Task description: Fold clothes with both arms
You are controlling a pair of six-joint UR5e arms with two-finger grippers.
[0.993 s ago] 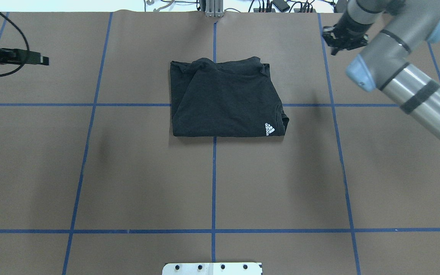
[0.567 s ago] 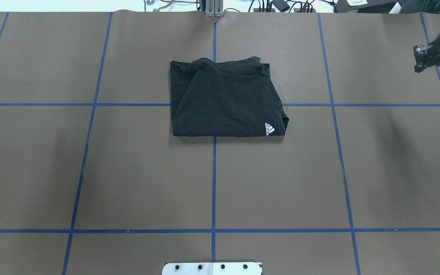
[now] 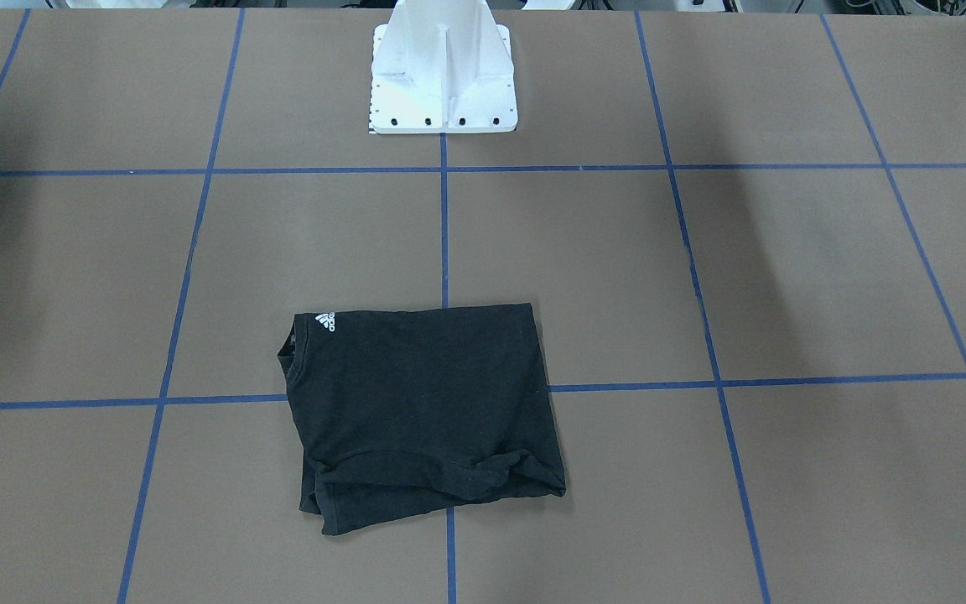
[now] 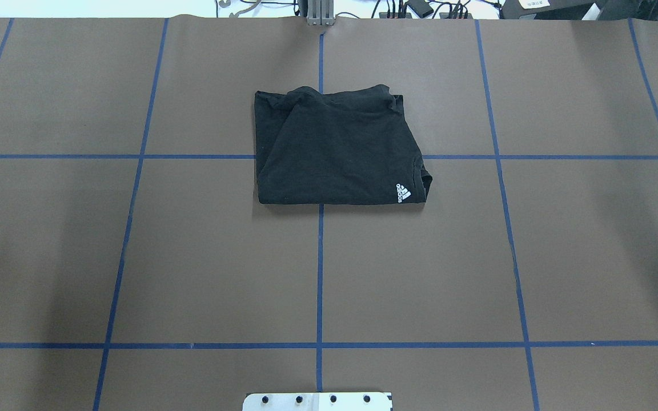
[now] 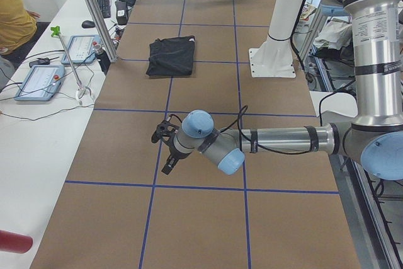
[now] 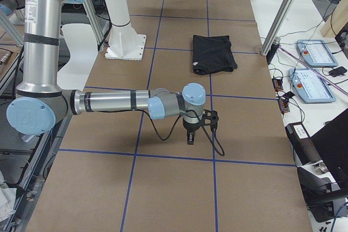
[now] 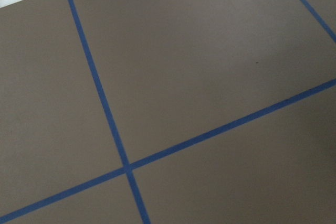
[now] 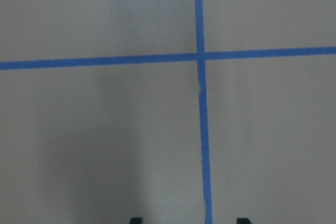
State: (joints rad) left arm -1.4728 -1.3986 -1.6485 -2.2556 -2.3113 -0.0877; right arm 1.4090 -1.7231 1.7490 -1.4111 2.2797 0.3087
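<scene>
The right pincer point(image 8: 188, 220) hangs spread over the bare brown surface point(image 4: 220, 274), with nothing between its tips. The left pincer point(image 5: 168, 165) is spread too (it shows only in a side view). Between them, well apart from both, lies one black T-shirt point(image 4: 334, 154). Its soft knit is folded into a rough rectangle, longer along the line between the pincers, with the white logo point(image 4: 403, 193) corner toward the right pincer.

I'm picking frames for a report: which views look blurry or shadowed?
Right wrist view: soft and washed out, the tape cross fuzzy. Left wrist view: sharp. Overhead view: broad soft shadows on the table at both sides; the T-shirt is so dark its folds barely show.
</scene>
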